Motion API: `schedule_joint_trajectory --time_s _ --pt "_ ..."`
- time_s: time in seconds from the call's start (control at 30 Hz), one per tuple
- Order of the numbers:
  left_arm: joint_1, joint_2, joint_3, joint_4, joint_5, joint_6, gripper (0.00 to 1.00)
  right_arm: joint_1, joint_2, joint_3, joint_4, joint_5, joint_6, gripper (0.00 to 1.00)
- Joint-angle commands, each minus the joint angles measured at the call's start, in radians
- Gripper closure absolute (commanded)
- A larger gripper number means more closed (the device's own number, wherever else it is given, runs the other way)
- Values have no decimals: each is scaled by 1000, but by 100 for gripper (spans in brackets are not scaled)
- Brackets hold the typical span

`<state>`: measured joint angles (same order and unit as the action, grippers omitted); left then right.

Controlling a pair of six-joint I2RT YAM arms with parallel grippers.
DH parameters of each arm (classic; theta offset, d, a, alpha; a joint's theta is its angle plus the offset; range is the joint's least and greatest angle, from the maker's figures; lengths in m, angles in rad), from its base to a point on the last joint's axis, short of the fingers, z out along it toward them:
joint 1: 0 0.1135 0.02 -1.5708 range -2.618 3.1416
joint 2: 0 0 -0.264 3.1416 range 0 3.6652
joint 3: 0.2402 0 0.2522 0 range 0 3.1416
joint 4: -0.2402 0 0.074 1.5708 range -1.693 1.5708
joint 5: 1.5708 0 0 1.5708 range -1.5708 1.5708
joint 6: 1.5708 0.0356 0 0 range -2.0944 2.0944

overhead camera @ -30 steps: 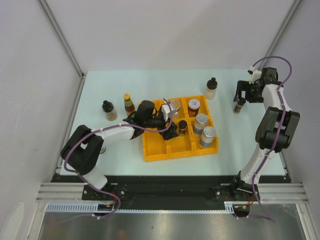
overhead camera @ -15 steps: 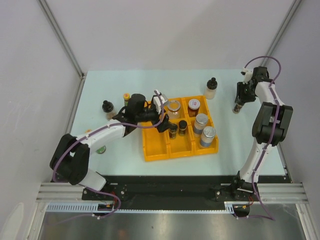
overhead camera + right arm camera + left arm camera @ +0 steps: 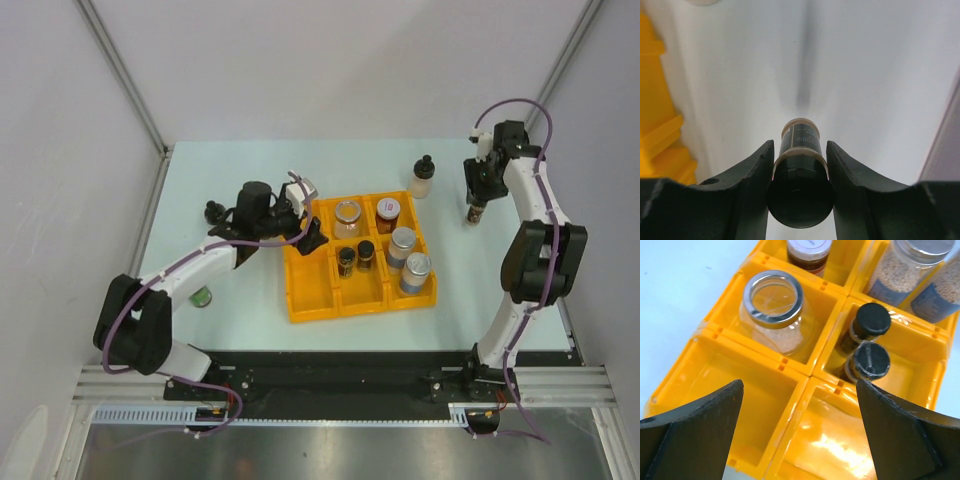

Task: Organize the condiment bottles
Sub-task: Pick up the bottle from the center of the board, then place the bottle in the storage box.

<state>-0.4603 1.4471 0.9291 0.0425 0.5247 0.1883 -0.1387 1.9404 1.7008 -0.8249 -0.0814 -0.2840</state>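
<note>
Left arm reaching right, left fingers wide apart above tray left side. Right arm extended far over bench, right fingers clamped on black-capped spice jar.

Glossy yellow plastic tray; clear jar, metal rim; spice jar, smooth black cap.

There's your yellow-orange six-compartment plastic tray, sitting near the middle of the pale mint-green surface, plain grey walls standing around it.
</note>
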Motion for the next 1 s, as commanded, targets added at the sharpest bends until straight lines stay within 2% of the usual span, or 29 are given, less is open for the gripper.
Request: schedule_joint_trajectory --time_s 0.0,0.17,0.37,0.5,0.67,0.73,0.97 --pt "43 -48 -19 22 -22 33 0 93 -194 91 -97 41 -50 100" --pt "81 -31 -21 20 -22 17 0 217 -328 120 -175 58 -73 100" --pt "103 -24 -15 14 -31 19 0 428 -454 112 -195 69 -81 100" --pt "133 -51 19 -35 -20 42 0 574 -514 51 -174 52 -95 100" --pt "150 -125 68 -139 -18 75 0 743 -563 -127 -103 36 -119 100" --pt "150 -148 73 -165 -28 91 0 771 -567 -199 -88 -1 -138 100" --pt "150 -215 65 -214 -38 105 0 809 -515 -282 -48 -173 -175 100"
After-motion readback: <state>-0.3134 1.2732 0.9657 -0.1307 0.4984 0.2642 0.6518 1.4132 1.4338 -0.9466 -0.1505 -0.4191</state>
